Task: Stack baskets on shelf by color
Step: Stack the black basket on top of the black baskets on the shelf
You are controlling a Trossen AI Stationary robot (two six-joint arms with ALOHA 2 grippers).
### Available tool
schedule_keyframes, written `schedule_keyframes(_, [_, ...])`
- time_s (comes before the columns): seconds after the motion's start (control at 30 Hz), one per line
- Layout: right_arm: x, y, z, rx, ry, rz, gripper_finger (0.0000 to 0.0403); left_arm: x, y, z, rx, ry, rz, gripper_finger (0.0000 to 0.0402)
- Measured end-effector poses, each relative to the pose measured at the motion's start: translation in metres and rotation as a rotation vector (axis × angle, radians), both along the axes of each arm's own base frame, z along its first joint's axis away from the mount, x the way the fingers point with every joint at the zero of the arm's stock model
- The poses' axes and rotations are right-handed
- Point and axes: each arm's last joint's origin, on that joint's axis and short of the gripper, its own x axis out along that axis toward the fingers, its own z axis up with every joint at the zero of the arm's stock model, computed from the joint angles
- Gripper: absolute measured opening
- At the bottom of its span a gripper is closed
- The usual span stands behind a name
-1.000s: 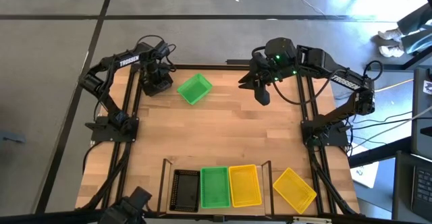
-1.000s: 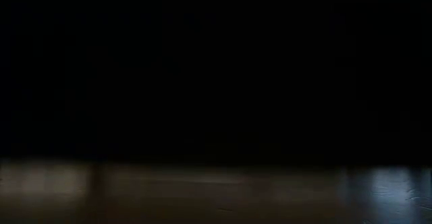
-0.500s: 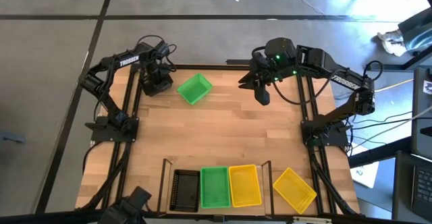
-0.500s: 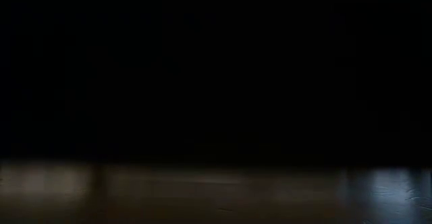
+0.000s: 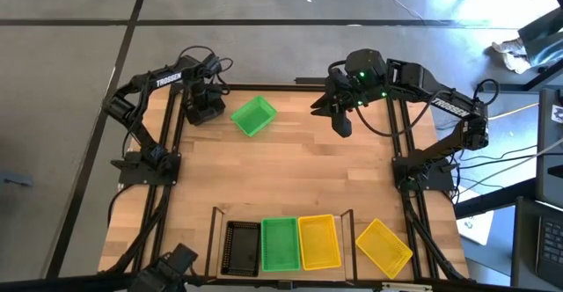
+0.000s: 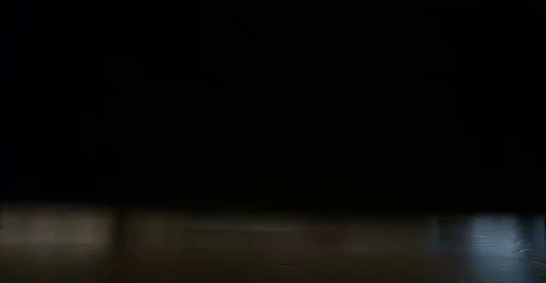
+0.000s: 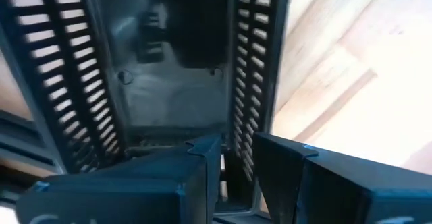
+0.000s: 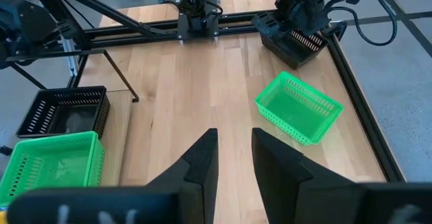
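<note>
Baskets on shelf | arms read TROSSEN | left tool part open around black basket's wall | right tool slightly apart

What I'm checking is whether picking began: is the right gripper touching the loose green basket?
Apart. The high view shows bare tabletop between the right gripper and the green basket; the right wrist view agrees.

bench: light wood | shelf: near edge, far from both end effectors, holds black basket, green basket, yellow basket side by side | loose yellow basket: just beside shelf | loose green basket: between left end effector and right end effector | black basket at left end effector
</note>
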Motion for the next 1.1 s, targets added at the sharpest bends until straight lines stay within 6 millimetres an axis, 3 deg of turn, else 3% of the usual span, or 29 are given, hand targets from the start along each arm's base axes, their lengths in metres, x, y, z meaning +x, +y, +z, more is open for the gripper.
schedule_keyframes(0.23, [0.0, 0.0, 0.0, -0.002, 0.0, 0.001, 0.0088, 0.002, -0.001, -0.001, -0.033, -0.039, 0.02, 0.0077])
schedule_keyframes(0.73, [0.0, 0.0, 0.0, -0.001, 0.0, 0.001, 0.0088, 0.012, 0.005, -0.04, -0.132, 0.09, -0.033, 0.0075])
schedule_keyframes(0.9, [0.001, 0.0, 0.001, -0.004, -0.009, 0.001, 0.0088, 0.011, 0.001, -0.038, -0.148, 0.125, -0.036, 0.0015])
schedule_keyframes(1.1, [0.001, 0.0, 0.001, -0.047, -0.016, 0.029, 0.0088, 0.005, -0.007, -0.008, -0.07, 0.077, -0.014, 0.0001])
